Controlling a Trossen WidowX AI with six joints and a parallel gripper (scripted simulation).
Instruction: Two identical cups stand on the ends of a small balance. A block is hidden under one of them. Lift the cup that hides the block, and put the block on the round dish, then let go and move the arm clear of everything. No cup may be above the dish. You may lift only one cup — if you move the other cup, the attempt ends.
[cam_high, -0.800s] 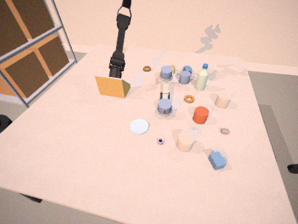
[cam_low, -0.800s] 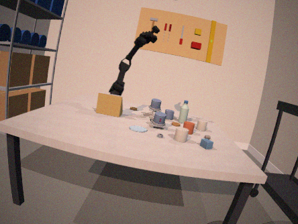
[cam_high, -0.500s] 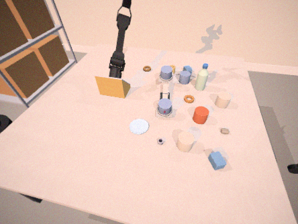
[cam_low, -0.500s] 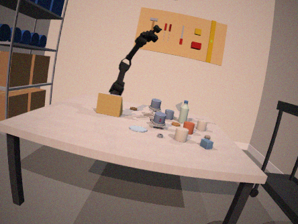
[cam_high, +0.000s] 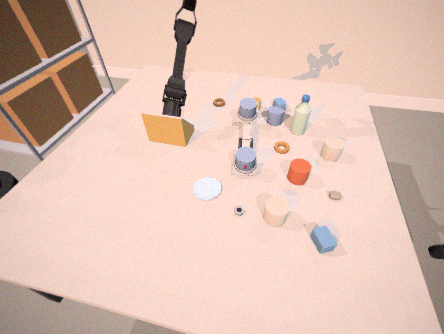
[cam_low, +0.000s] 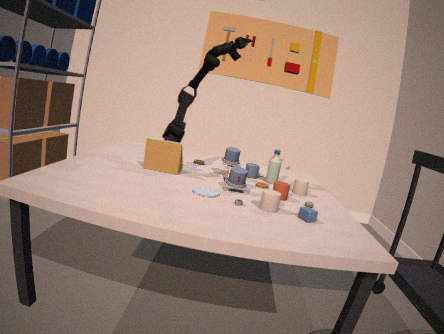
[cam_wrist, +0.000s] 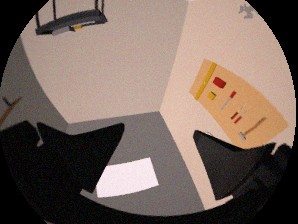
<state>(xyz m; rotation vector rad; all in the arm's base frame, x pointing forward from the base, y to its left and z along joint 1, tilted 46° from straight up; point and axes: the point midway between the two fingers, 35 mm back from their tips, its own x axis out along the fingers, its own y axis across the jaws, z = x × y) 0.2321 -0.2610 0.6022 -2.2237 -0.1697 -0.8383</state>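
Two blue-grey cups stand on the balance (cam_high: 247, 131): the near cup (cam_high: 245, 158) (cam_low: 238, 176), with a small red mark on its side, and the far cup (cam_high: 247, 107) (cam_low: 232, 154). Which end of the balance is lower I cannot tell. No block shows under either cup. The round dish (cam_high: 207, 188) (cam_low: 205, 192) is pale, lies left of the near cup and has nothing on it. My gripper (cam_low: 249, 40) (cam_wrist: 160, 131) is open and empty, raised high above the table and far from both cups; it is out of the top view.
An orange-yellow box (cam_high: 167, 131) (cam_low: 163, 156) stands before the arm's base. Right of the balance are another blue-grey cup (cam_high: 275, 116), a bottle (cam_high: 299, 120), a red cylinder (cam_high: 299, 172), beige cylinders (cam_high: 276, 211) (cam_high: 332, 149) and a blue block (cam_high: 323, 239). A small ring (cam_high: 239, 210) lies near the dish.
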